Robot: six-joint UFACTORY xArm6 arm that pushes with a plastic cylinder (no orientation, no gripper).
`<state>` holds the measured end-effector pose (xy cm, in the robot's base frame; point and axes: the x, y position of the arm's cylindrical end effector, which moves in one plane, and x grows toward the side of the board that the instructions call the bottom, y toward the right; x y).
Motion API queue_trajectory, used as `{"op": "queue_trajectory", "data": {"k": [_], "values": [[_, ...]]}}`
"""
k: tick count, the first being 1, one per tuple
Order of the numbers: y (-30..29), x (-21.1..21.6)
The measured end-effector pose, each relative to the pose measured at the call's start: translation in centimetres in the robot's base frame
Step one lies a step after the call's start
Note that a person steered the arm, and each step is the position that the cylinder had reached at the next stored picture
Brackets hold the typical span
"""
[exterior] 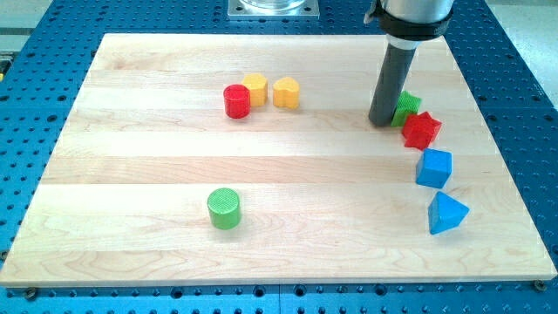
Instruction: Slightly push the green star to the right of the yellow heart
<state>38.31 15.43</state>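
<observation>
In the camera view, my tip (pixel 382 121) rests on the surface (pixel 157 174) touching the view's left side of the green star (pixel 406 106), which lies half hidden behind the rod, well to the right of the yellow heart (pixel 286 92). There are no fingers, only a rod.

A short, gentle nudge rightward seems best, avoiding the red star (pixel 422 130) just below.

I count two yellow, two red, two green and two blue blocks.

No readable text, label, brand, number or sign shows anywhere: the coloured blocks, the wooden desk and the dark rod all carry none.
</observation>
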Motion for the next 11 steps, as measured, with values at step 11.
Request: {"op": "queue_trajectory", "data": {"k": [11], "values": [[7.6, -0.9]]}}
